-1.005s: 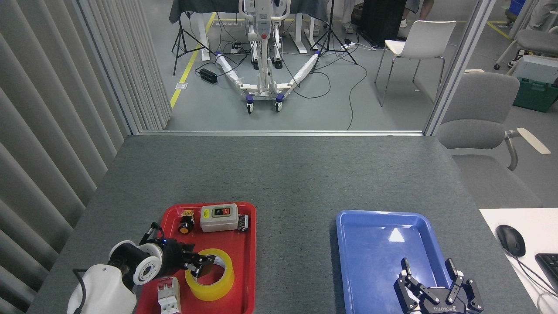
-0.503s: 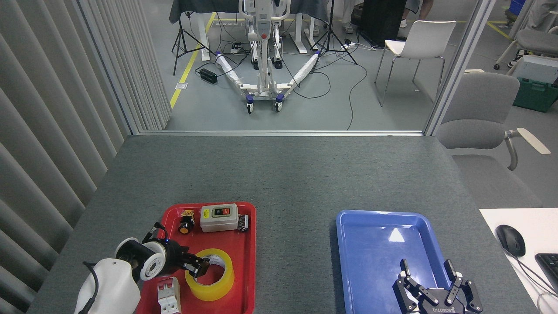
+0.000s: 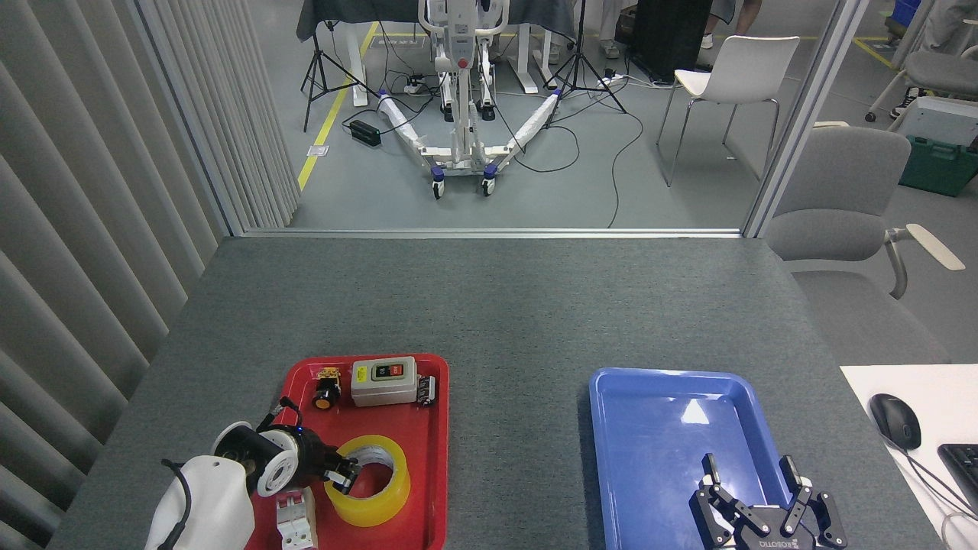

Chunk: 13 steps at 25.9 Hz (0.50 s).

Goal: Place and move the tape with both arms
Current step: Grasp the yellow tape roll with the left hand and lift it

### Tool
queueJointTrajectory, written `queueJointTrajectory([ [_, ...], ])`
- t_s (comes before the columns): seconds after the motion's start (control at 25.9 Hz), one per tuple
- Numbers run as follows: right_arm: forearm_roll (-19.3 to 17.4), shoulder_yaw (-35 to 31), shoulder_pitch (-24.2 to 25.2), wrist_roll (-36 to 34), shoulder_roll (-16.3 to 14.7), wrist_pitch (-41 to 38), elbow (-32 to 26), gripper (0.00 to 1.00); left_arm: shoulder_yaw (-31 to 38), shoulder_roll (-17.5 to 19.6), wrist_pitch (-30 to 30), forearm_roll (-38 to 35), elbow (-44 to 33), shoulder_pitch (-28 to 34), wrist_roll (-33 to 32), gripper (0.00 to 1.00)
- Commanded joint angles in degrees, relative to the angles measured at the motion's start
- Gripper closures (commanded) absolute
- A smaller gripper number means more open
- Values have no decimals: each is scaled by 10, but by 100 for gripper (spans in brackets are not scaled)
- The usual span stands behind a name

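**Left pincer settles onto the tape's near rim**

Head view: the tape (image 3: 368, 480) lies flat in the front half of the red tray (image 3: 435, 458), its hole facing up. The left pincer (image 3: 341, 471) reaches in from the lower left and sits at the roll's left wall, one finger apparently dipping into the hole and the other outside it. Over the last second the left arm has come down, and the fingertips, which earlier hung higher, now lie at the rim. The roll itself has not shifted. Whether the fingers have pinched the wall I cannot tell; they are small and dark here, though they look narrow.

The right pincer (image 3: 752, 489) hangs over the near end of the blue tray (image 3: 611, 458) with its fingers spread wide and nothing between them; it has barely moved. That tray is bare.

Also in the red tray: a grey switch box (image 3: 383, 380) and a small yellow push button (image 3: 327, 394) at the far end, and a white breaker (image 3: 296, 516) just left of the roll. All rests on the grey counter (image 3: 497, 305).

My reading: the grasp is being lined up, not yet proven, and the lift and hand-over toward the blue tray remain.
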Motion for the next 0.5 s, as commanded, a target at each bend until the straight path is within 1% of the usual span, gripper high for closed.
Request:
queueJointTrajectory([
  [0.0,1,0,0,0,0,0,0,0,-4,-12,-3,-1,5,0,-3,87],
  [0.04,1,0,0,0,0,0,1,0,-4,-16,-3,-1,7,0,-3,95],
  [0.08,1,0,0,0,0,-1,1,0,-4,-20,-4,3,7,0,-3,100],
  [0.31,2,0,0,0,0,0,1,0,1,-34,-26,20,-5,0,9,100],
  [0.46,3,0,0,0,0,0,1,0,7,-26,-34,93,-24,-6,63,100],
])
